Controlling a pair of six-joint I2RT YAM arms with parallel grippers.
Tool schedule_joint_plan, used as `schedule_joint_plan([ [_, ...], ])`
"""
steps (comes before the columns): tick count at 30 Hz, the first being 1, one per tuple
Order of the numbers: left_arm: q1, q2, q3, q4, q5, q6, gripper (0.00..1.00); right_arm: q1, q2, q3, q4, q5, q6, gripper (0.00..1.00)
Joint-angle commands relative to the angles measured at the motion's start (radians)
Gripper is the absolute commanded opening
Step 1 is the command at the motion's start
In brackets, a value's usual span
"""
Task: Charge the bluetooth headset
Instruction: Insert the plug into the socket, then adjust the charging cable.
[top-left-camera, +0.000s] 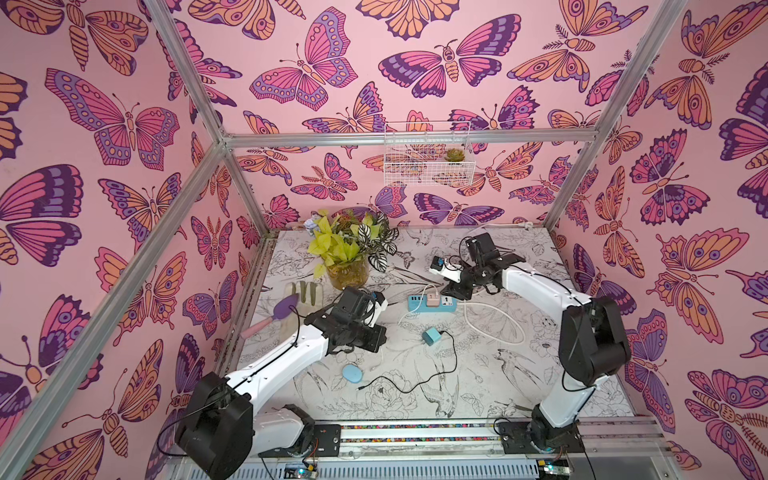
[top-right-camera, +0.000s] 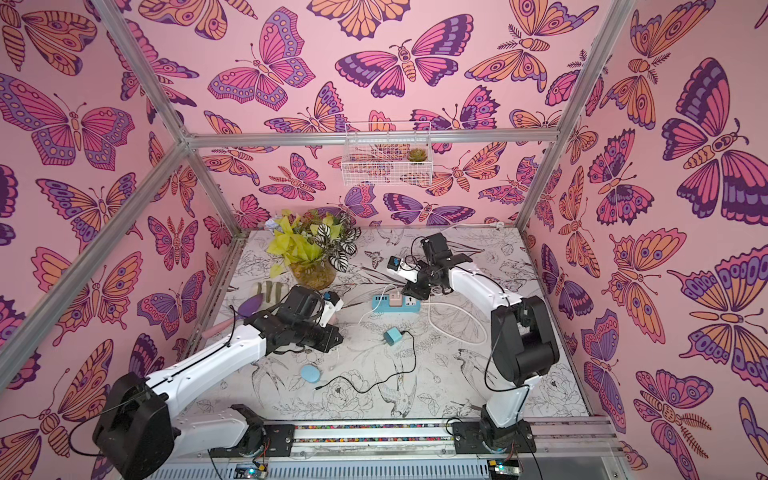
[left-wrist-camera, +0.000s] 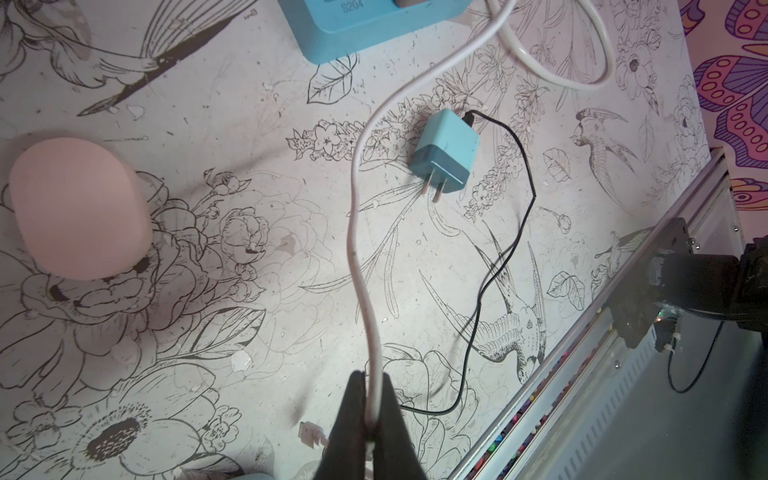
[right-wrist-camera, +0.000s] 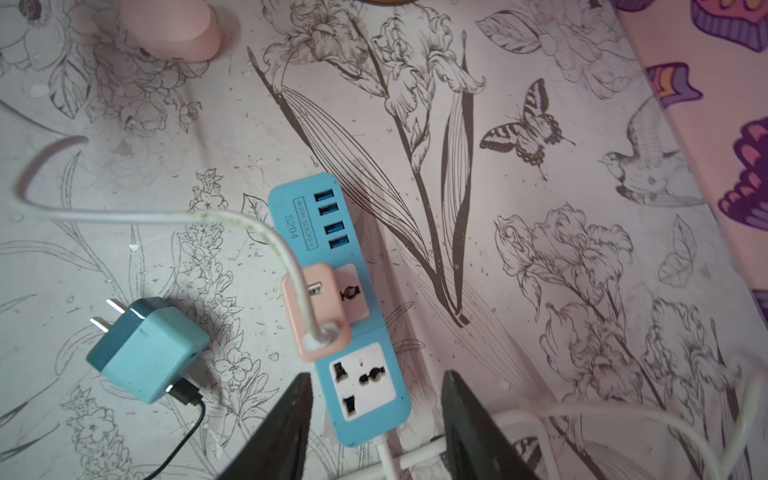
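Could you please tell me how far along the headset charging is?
Done: the pink adapter sits in the blue power strip. In hand: the left claw is shut on the white cable near its loose plug. Left: joining that plug to the pink case. The right claw hangs open, empty.

In the left wrist view the power strip (left-wrist-camera: 353, 29) was cut off by the frame edge, the pink rounded object (left-wrist-camera: 79, 208) was out of focus, and the white connector (left-wrist-camera: 311, 433) beside the left gripper (left-wrist-camera: 372, 380) was blurred past identification. In the right wrist view the pink rounded object (right-wrist-camera: 170, 29) was clipped by the frame edge, and only the fingertips of the right gripper (right-wrist-camera: 377, 374) were shown. In both top views the left gripper's jaws were hidden.
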Motion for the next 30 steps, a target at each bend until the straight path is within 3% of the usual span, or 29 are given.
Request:
schedule_joint_plan([
  [1,0.006,0.001,0.047,0.027,0.031,-0.023,0.0,0.005,-0.126,-0.069,0.157,0.064,0.251,0.49],
  [4,0.004,0.053,0.087,0.031,0.041,-0.032,0.0,0.025,-0.256,-0.149,0.24,0.136,0.486,0.45],
  [9,-0.022,0.1,0.154,0.039,0.054,-0.044,0.0,0.03,-0.356,-0.164,0.116,0.12,0.857,0.37],
  [12,-0.044,0.119,0.184,0.049,0.041,-0.053,0.0,0.034,-0.396,-0.181,0.037,0.032,0.981,0.3],
  [15,-0.066,0.133,0.205,0.064,0.029,-0.071,0.0,0.051,-0.467,-0.32,0.155,-0.09,1.113,0.33],
  [17,-0.081,0.143,0.221,0.072,0.015,-0.082,0.0,0.12,-0.512,-0.407,0.229,-0.099,1.164,0.33],
  [20,-0.098,0.163,0.249,0.078,0.007,-0.104,0.0,0.283,-0.559,-0.504,0.304,0.02,1.199,0.31],
  [24,-0.114,0.183,0.281,0.087,0.018,-0.11,0.0,0.449,-0.554,-0.653,0.548,0.094,1.259,0.31],
  [30,-0.118,0.175,0.297,0.091,0.021,-0.127,0.0,0.555,-0.524,-0.722,0.717,0.172,1.276,0.36],
])
